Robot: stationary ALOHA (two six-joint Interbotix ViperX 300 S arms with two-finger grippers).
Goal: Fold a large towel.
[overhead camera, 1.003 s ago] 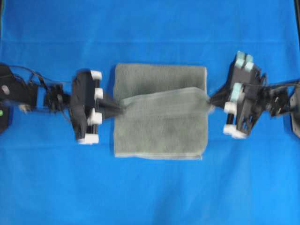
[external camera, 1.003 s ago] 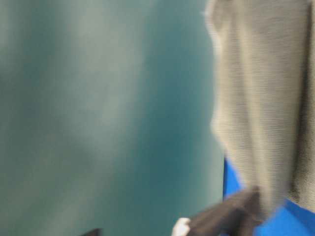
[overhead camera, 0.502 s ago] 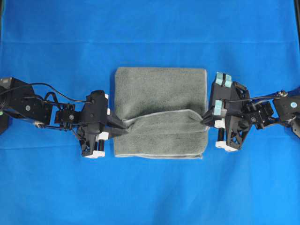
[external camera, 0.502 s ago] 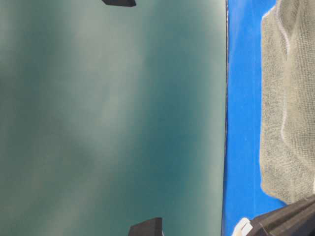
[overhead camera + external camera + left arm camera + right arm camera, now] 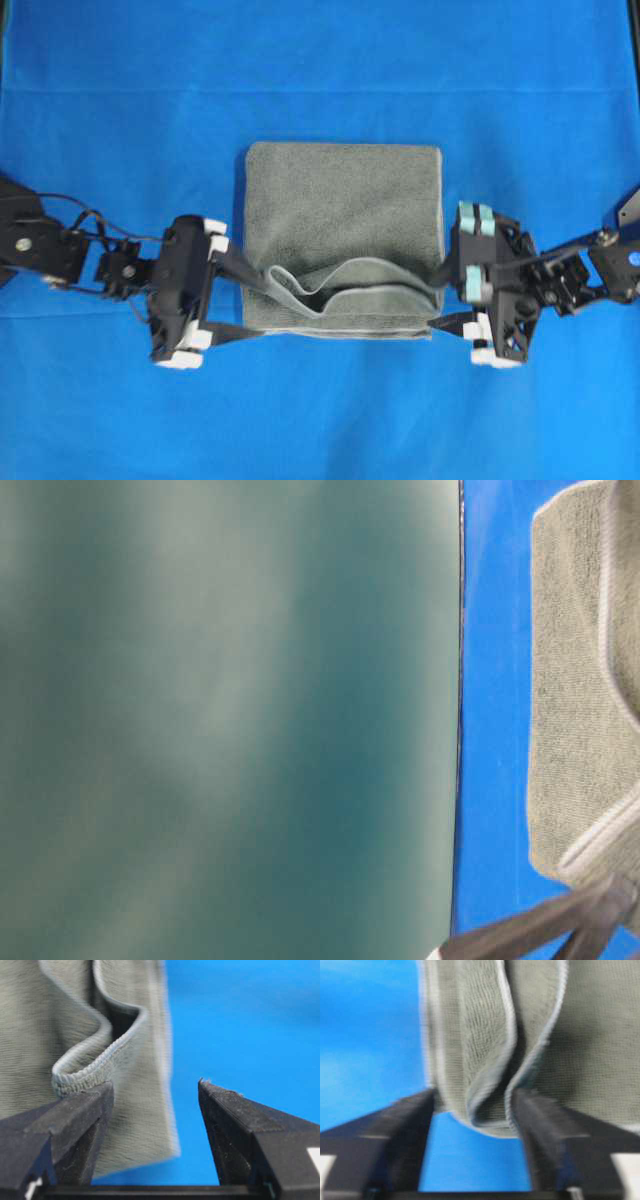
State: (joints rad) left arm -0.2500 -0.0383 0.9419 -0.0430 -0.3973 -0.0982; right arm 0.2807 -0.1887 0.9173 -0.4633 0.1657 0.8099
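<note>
The grey-green towel (image 5: 340, 200) lies folded on the blue sheet in the middle of the overhead view. A loose hemmed flap (image 5: 350, 285) rumples across its near part. My left gripper (image 5: 243, 304) stands open at the towel's left near corner. In the left wrist view the towel (image 5: 60, 1020) has a hemmed fold resting on one finger (image 5: 75, 1125) of the gripper (image 5: 155, 1087), with nothing pinched. My right gripper (image 5: 444, 300) is open at the right near corner. In the right wrist view its jaws (image 5: 472, 1095) straddle the drooping towel edge (image 5: 490, 1110) without closing on it.
A bright blue sheet (image 5: 320, 60) covers the whole table. In the table-level view a blurred teal wall (image 5: 220, 720) fills the left, with the towel (image 5: 570, 680) and a dark finger (image 5: 540, 932) at the right. Both arms reach in from the sides.
Both grippers have moved toward the near edge, opened, and let go of the towel's flap. The flap now lies slack and rumpled on the lower layer.
</note>
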